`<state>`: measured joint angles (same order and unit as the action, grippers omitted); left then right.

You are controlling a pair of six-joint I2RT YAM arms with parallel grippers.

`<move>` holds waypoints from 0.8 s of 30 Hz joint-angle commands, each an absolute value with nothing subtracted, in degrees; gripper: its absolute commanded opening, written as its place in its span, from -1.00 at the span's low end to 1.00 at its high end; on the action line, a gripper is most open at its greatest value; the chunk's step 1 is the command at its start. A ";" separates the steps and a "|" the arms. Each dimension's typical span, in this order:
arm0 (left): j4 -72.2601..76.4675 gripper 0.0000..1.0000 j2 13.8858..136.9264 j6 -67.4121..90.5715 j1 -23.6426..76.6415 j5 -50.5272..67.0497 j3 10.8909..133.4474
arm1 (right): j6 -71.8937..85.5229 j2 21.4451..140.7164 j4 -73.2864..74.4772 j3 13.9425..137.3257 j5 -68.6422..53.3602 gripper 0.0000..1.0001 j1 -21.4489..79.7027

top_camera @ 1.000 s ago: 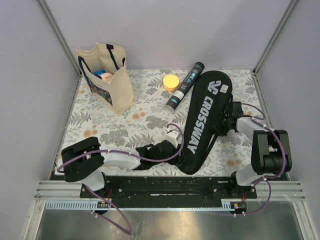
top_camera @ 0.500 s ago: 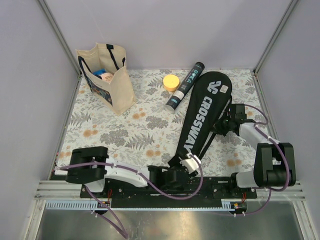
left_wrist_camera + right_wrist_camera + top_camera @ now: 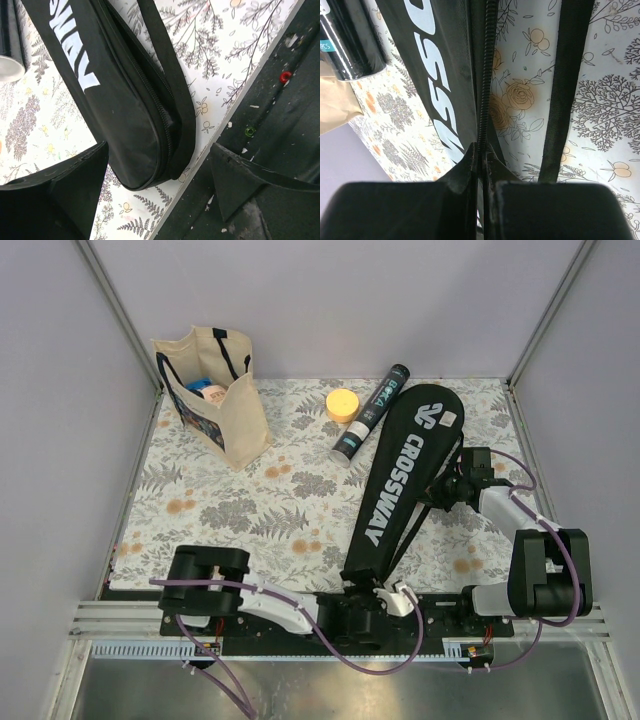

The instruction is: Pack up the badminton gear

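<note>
- Top external: CROSSWAY cover [image 3: 400,480] is lying diagonally on the right half of the worktop [image 3: 230,510].
- Right claw [image 3: 481,150] is clenching its zipper edge.
- Left claw [image 3: 159,147], released, is hovering over its near tip.

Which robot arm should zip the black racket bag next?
Probably the right: the right gripper is pinched shut on the CROSSWAY cover at its zipper. The left gripper hangs open over the narrow end, gripping nothing.

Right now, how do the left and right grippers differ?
The left gripper has open jaws, holding nothing; the right gripper has jaws shut on the cover at its zipper. The left one is over its narrow end, the right one at its wider part. Both are at the cover.
</note>
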<state>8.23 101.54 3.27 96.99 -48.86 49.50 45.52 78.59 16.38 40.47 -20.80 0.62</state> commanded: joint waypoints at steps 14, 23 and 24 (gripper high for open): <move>12.74 -0.52 107.23 -0.09 97.56 -57.56 51.51 | 47.90 75.24 15.20 40.78 -24.08 -0.75 0.53; 10.64 -1.00 94.41 7.90 97.21 -53.98 47.46 | 46.32 69.97 18.98 42.54 -22.68 -0.07 0.53; 10.03 -1.00 92.83 8.95 97.21 -53.01 47.29 | 46.14 68.74 19.51 42.89 -22.24 0.01 0.44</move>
